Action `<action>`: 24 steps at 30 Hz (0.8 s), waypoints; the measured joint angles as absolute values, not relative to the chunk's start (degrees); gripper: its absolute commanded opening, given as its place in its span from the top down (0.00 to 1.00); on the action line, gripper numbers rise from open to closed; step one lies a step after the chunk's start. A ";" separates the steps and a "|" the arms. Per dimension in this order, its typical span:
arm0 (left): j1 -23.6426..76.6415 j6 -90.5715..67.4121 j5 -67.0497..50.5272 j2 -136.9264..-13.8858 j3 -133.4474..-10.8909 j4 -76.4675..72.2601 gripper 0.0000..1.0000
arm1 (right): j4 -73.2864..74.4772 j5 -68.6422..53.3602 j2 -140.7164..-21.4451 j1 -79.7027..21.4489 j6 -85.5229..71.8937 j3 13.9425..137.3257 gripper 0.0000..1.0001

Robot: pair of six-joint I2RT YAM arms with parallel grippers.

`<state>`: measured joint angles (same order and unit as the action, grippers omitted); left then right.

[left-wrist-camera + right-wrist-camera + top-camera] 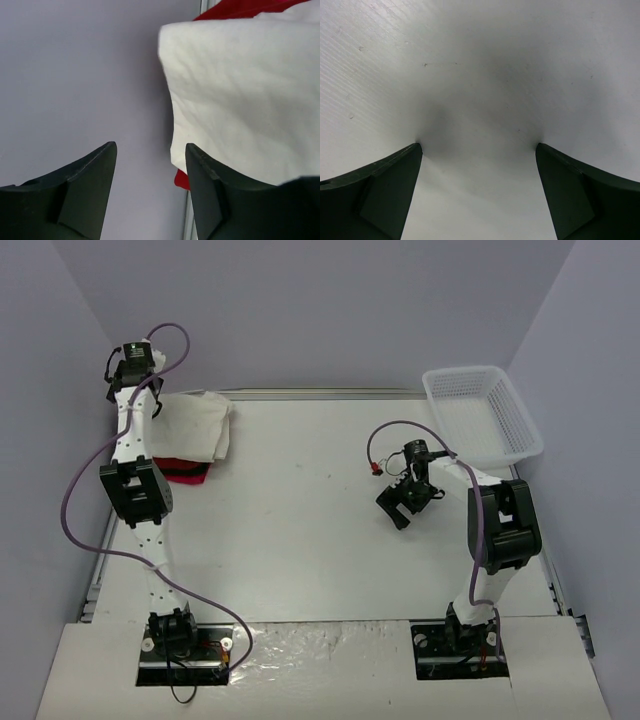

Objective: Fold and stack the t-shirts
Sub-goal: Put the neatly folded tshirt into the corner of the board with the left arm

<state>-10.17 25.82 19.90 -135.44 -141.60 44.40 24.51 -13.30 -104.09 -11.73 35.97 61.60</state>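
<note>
Cream-white cloth, the folded t-shirt [195,425] lies as a rumpled near-square bundle, upper left in the top view, atop a red t-shirt [186,472] peeking out below. My left pincer [150,145] stands parted beside its edge, holding nothing; my right pincer [478,146] gapes wide over the white table [300,530].

A folded cream-white t-shirt [195,425] lies atop a red t-shirt [186,473], far left on the table [300,540].

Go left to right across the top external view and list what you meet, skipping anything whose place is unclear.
left tool → cream-white t-shirt → right tool → white mesh basket. The red t-shirt shares the cream-white one's span, so it is left out.
</note>
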 measured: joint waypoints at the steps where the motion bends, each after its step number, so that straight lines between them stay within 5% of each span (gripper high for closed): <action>1: -10.26 25.96 20.23 -135.22 -141.60 43.88 0.43 | 24.45 -13.39 -104.09 -11.51 35.97 61.65 0.07; 10: -10.87 22.90 17.30 -124.46 -132.62 45.32 0.43 | 23.90 -14.31 -102.74 -10.52 36.01 61.58 0.07; 17: -10.33 15.38 0.97 -92.49 -99.55 41.23 0.39 | 26.55 -20.53 -98.10 -9.32 35.38 61.10 0.00; 24: -6.48 12.23 -12.12 -63.13 -67.61 31.94 0.37 | 27.14 -24.49 -77.87 -8.25 31.05 64.75 0.00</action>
<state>-6.48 12.23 -12.12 -63.13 -67.61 31.94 27.14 -24.49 -77.87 -8.25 31.05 64.75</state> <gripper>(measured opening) 0.619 0.999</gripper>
